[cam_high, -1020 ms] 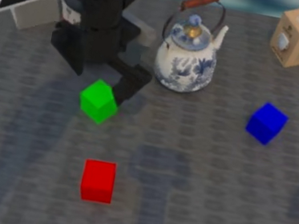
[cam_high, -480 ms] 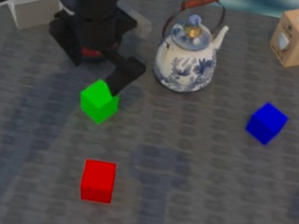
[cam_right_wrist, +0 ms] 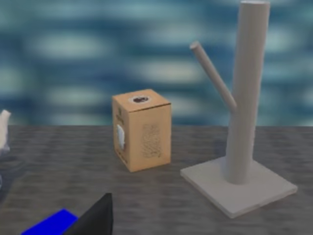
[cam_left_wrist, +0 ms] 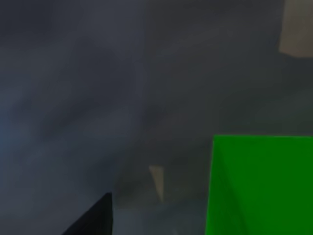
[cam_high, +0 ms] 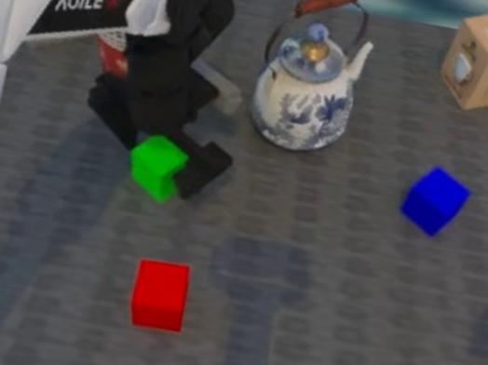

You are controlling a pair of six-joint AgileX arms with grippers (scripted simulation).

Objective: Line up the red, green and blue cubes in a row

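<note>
The green cube [cam_high: 157, 165] sits left of centre, in front of the teapot's left side. My left gripper [cam_high: 159, 141] is down over it and open, one black finger [cam_high: 204, 166] on its right and the other on its left. In the left wrist view the green cube [cam_left_wrist: 261, 186] is very close, with a gap between it and the one fingertip [cam_left_wrist: 98, 218] that shows. The red cube [cam_high: 159, 293] lies nearer the front, alone. Far to the right lies the blue cube [cam_high: 436, 199]. My right arm is out of the top view; its fingertip [cam_right_wrist: 100, 215] shows beside the blue cube [cam_right_wrist: 49, 224].
A blue-and-white teapot [cam_high: 306, 85] stands at the back centre, close to the left gripper. A cardboard box [cam_high: 486, 60] stands at the back right, next to a grey stand [cam_right_wrist: 242, 122] with a slanted peg. A grey-white box [cam_high: 226, 94] shows behind the left arm.
My left arm has swung forward and its gripper has come down from behind the green cube to straddle it. The cubes have hardly moved.
</note>
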